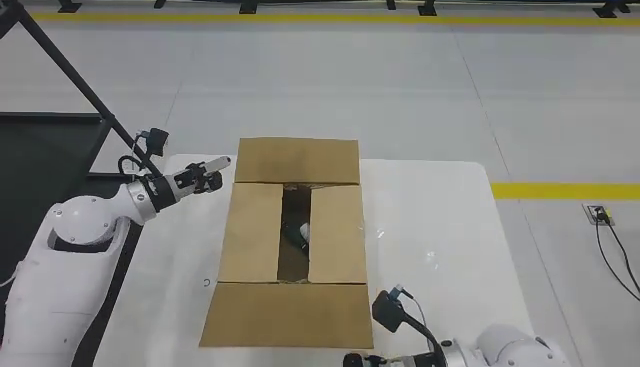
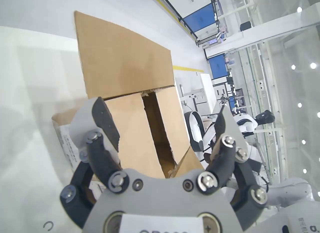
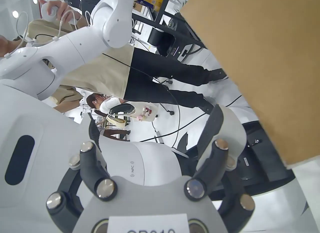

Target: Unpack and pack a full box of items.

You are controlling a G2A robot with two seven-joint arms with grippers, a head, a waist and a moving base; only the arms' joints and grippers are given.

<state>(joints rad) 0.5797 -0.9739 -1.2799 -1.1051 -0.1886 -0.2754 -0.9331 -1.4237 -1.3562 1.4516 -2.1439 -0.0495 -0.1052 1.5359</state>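
Box (image 1: 290,162) sits mid-desk (image 1: 430,207), long axis running away from the robot. Far and near flaps are folded out flat. The two side flaps lie almost level over the mouth, with a narrow slot between them. Judged: unpacking not yet begun, and the side flaps need turning out first. Left hand (image 1: 203,179) hovers beside the box's far left corner, fingers spread wide with nothing between them, which fits a reach for the edge of the left side flap. Right hand (image 3: 155,119) moves low beside the right corner of the near flap (image 3: 250,56), also spread wide and empty. The top view looks down through the slot, where a dark-and-white item (image 1: 298,233) lies inside; kind cannot be told. The left wrist view sees the slot from the box's left side, with ragged flap edges and a pale printed label (image 2: 66,144) on the box's side wall; the interior there is dark.
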